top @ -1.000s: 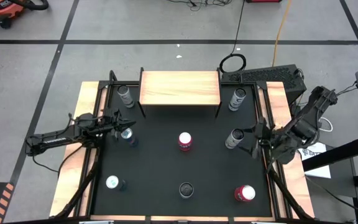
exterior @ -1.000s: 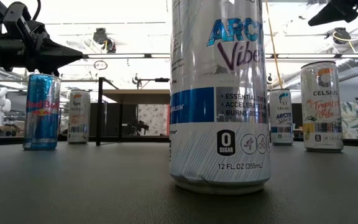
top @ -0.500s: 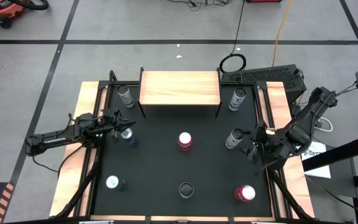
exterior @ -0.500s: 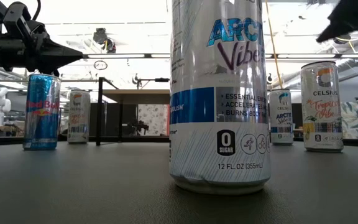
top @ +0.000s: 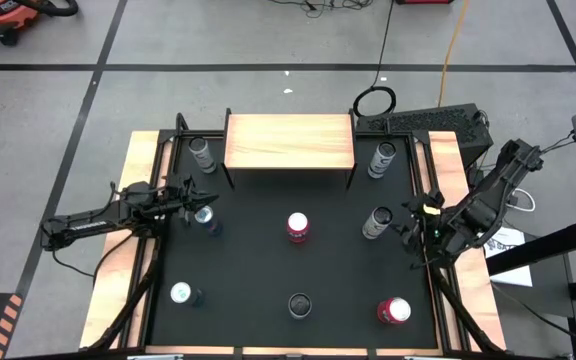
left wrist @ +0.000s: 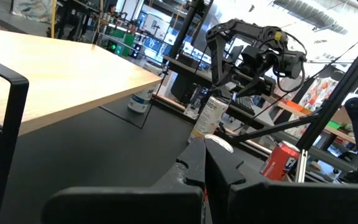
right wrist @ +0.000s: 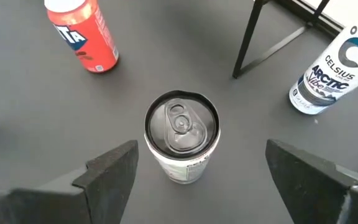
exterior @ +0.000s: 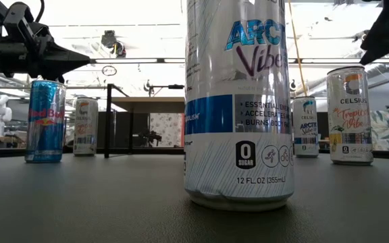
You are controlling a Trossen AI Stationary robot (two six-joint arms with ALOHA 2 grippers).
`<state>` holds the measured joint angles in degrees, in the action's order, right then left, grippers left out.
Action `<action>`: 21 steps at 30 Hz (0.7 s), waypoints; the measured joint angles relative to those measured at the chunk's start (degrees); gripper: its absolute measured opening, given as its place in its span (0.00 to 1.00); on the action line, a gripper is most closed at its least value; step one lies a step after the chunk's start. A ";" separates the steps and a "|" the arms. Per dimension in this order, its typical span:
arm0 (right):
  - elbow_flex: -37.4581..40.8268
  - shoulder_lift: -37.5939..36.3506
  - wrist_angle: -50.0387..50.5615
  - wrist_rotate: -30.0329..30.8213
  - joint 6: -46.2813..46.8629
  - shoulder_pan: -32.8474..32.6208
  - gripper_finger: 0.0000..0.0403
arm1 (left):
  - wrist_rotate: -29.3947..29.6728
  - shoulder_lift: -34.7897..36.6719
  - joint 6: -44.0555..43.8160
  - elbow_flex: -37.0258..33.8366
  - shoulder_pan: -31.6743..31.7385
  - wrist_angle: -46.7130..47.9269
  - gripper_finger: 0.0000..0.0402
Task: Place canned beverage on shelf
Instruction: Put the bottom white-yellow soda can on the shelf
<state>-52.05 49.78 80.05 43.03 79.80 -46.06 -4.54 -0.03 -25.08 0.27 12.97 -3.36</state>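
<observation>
Cans stood scattered across the black table (top: 268, 260) as the right gripper (top: 405, 233) hung above a pale Celsius can (top: 375, 223) on the table's right side, its two dark fingers (right wrist: 107, 171) spread wide apart on either side of the can's silver lid without touching it. From the right wrist view the can (right wrist: 182, 137) stood upright between the open fingers, with a red can (right wrist: 82, 34) and a white Arctic Vibe can (right wrist: 328, 71) standing apart from it, the latter beside a thin black leg (right wrist: 248, 38) of the shelf. The shelf (top: 289, 141), a light-wood board on black legs, sat at the far edge of the table with nothing on its top; one can (top: 202, 153) stood just off its left corner and another (top: 383, 158) just off its right corner. The left gripper (top: 190, 197) waited at the table's left side with its fingers pressed together and holding nothing, poised just beside the top of a blue Red Bull can (top: 206, 217). A red-topped can (top: 297, 226) stood near the table's middle, and three more (top: 181, 294) (top: 299, 304) (top: 394, 310) lined the near edge.
</observation>
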 joint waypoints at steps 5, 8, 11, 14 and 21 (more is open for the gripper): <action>0.22 1.28 -0.17 1.45 1.05 0.00 0.82 | 0.00 0.00 0.44 -0.02 0.02 0.01 0.00; 1.86 2.30 -0.70 3.30 2.09 0.00 0.82 | 0.00 0.00 0.46 -0.02 0.02 0.02 0.00; 2.68 3.22 -0.99 3.29 2.23 0.02 0.82 | 0.00 0.00 0.46 -0.01 0.02 0.02 0.00; 2.69 3.41 -1.81 3.34 2.17 0.06 0.82 | 0.00 0.00 0.42 0.00 0.02 0.03 0.00; 2.69 3.72 -3.91 3.73 2.13 1.67 0.82 | 0.00 0.00 0.44 -0.01 0.00 0.04 0.00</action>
<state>-49.36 53.50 76.14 46.76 81.93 -44.39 -4.54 -0.03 -24.64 0.26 12.98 -3.31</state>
